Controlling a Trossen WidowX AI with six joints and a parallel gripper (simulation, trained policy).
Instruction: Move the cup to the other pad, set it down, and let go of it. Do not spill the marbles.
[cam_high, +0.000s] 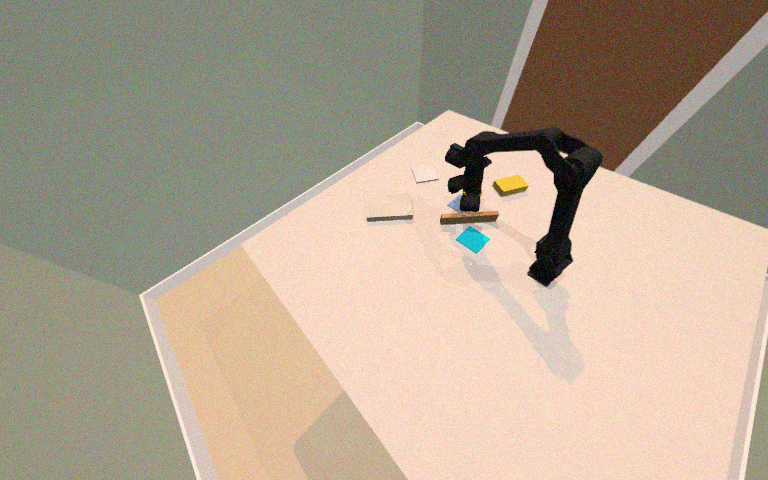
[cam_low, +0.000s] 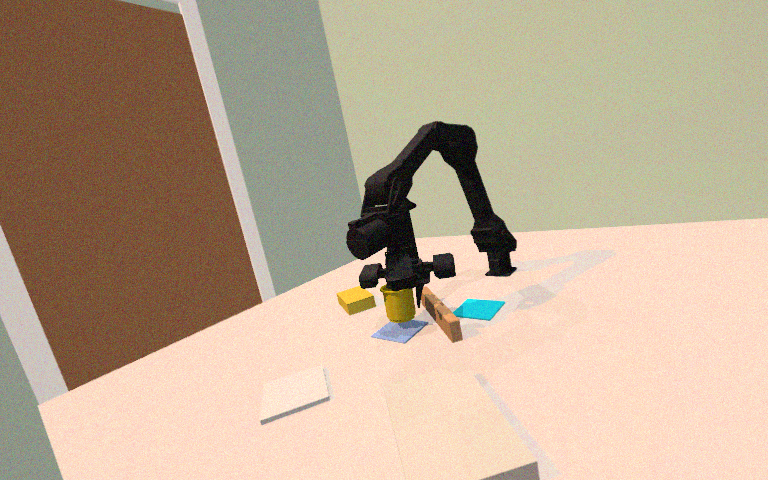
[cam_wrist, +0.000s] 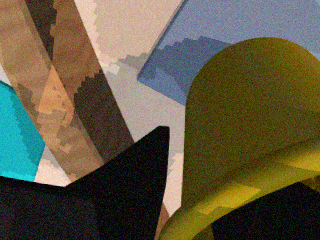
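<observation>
The arm's 2 fingers (cam_high: 470, 210) (cam_low: 408, 297) pinch the wall of the yellow cup (cam_high: 464, 193) (cam_low: 399, 305) (cam_wrist: 250, 105), 1 finger outside, the other apparently inside. The cup is at the blue pad (cam_high: 454, 203) (cam_low: 399, 331) (cam_wrist: 200, 55), beside the wooden bar (cam_high: 470, 217) (cam_low: 441, 314) (cam_wrist: 82, 90); the cyan pad (cam_high: 472, 240) (cam_low: 480, 309) (cam_wrist: 15, 135) lies on the bar's other side. The cup is probably light, stiff and smooth; 1 wall is a workable hold, but it could swing, so lift level. Marbles, smallest, are hidden.
</observation>
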